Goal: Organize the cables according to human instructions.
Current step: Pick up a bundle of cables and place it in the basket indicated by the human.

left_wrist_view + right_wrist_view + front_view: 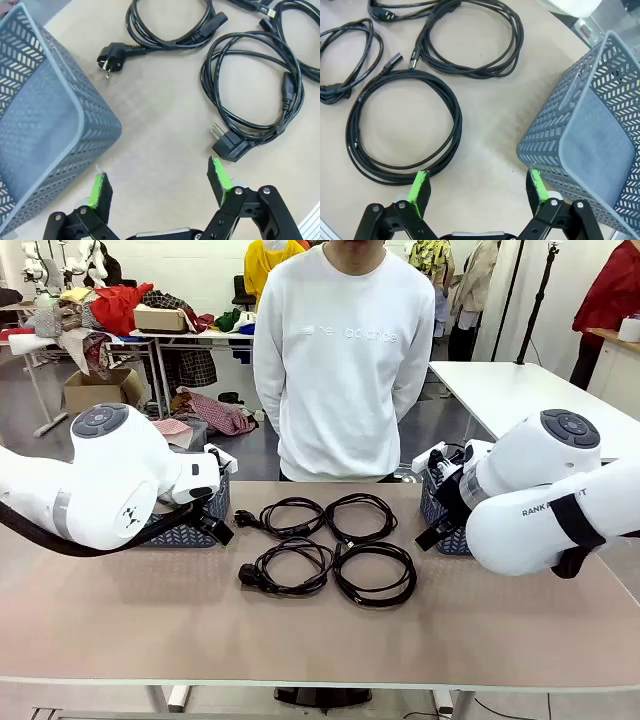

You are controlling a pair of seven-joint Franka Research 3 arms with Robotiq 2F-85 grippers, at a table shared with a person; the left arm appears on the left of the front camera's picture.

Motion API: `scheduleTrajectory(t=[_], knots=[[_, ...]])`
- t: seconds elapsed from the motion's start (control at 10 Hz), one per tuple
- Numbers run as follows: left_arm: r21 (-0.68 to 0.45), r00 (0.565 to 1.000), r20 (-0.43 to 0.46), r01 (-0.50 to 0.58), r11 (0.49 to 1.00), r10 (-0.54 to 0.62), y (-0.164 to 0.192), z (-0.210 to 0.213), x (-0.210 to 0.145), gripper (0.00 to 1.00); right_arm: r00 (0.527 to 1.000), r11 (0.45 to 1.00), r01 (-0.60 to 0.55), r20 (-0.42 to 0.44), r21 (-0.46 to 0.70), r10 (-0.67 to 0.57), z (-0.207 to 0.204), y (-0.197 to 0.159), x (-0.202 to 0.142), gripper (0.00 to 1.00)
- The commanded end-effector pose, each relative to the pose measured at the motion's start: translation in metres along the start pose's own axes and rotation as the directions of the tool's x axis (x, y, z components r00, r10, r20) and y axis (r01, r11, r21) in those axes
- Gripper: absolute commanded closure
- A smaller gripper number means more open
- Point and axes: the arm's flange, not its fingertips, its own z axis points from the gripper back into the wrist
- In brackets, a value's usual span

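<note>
Four cables (pixel 333 545) mid-table, bare tabletop (pixel 300 640) toward the near edge

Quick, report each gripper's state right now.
Left gripper: open, holding nothing.
Right gripper: open, holding nothing.

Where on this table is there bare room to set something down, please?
Widest is the bare strip of table between the cables and the near edge. Narrower bare gaps lie between the left basket and the left-hand cables, and between the right basket and the right-hand cables. The middle is crowded: four cables lying almost touching.
</note>
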Motion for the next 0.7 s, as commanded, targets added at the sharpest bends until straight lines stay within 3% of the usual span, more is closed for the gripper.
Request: scheduleTrajectory(t=[0.0,0.6], knots=[[0.0,1.0,0.0,0.0,1.0,0.0,0.0,0.0001,0.0,0.0,1.0,1.0,0.0,0.0,0.0,0.0,0.0,0.0,0.0,0.0],[0.0,1.0,0.0,0.0,1.0,0.0,0.0,0.0001,0.0,0.0,1.0,1.0,0.0,0.0,0.0,0.0,0.0,0.0,0.0,0.0]])
